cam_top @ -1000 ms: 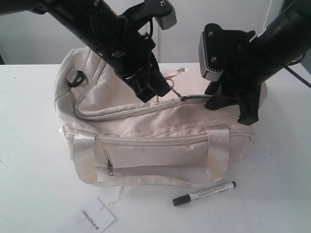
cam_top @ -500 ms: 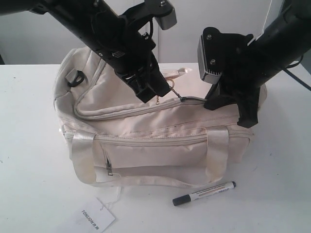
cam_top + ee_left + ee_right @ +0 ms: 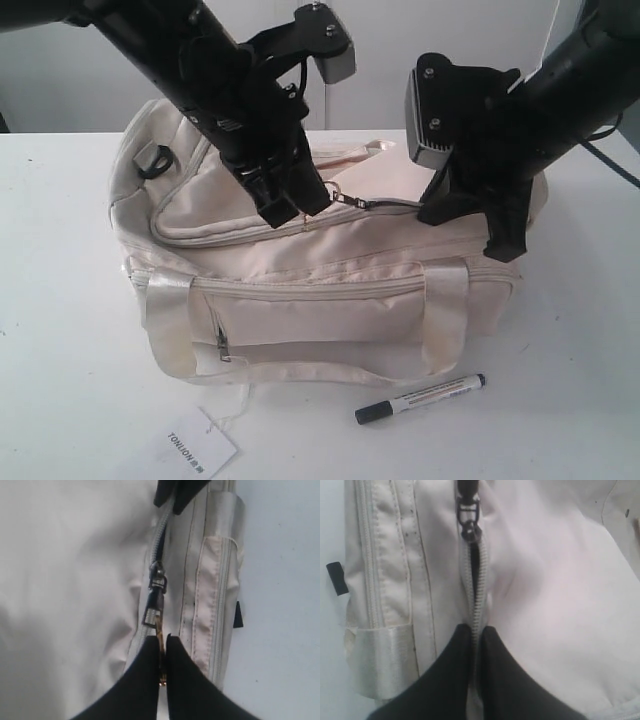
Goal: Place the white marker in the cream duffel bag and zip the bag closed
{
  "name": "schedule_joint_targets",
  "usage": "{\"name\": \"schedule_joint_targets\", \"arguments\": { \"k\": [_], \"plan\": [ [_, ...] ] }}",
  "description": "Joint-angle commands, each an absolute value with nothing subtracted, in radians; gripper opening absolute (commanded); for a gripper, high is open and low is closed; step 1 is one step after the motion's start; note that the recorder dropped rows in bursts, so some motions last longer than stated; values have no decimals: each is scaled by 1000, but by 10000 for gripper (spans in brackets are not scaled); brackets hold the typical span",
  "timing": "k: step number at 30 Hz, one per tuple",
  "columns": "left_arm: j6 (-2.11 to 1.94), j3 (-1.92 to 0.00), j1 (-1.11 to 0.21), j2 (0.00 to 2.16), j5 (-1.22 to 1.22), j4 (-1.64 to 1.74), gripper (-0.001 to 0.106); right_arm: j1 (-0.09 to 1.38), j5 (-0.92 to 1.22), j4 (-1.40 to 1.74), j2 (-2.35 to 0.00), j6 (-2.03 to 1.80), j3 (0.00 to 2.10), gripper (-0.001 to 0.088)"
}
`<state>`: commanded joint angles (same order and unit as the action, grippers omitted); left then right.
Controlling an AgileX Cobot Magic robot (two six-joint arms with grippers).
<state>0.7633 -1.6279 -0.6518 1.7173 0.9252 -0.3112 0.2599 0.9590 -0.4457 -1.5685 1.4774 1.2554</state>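
Observation:
The cream duffel bag (image 3: 330,270) lies on the table with its curved top zipper (image 3: 390,207) facing up. My left gripper (image 3: 315,200) is shut on the gold ring pull (image 3: 159,630), which trails from the zipper slider (image 3: 157,575). My right gripper (image 3: 435,212) is shut on the bag's zipper edge (image 3: 476,605), at the right end of the top. Between the slider (image 3: 469,510) and the right fingertips a short dark gap (image 3: 474,562) shows in the zipper. The white marker (image 3: 420,397) lies on the table in front of the bag, right of centre, apart from both grippers.
A white paper hang tag (image 3: 195,447) lies on the table at the bag's front left, on a thin string. Satin handles (image 3: 445,315) drape over the bag's front around the front zip pocket (image 3: 310,320). The white table (image 3: 60,330) runs to a pale wall behind.
My left gripper has moved left with the ring pull, dragging the slider left along the top zipper and opening a short gap. The right gripper has stayed nearly still.

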Motion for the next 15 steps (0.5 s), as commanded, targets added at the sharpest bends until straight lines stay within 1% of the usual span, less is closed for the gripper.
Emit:
{"name": "schedule_joint_targets", "arguments": {
  "k": [15],
  "plan": [
    [763,-1628,-652,1717,1001,-195,0,260,955,-408,-1566,1477,1255,0]
  ]
}}
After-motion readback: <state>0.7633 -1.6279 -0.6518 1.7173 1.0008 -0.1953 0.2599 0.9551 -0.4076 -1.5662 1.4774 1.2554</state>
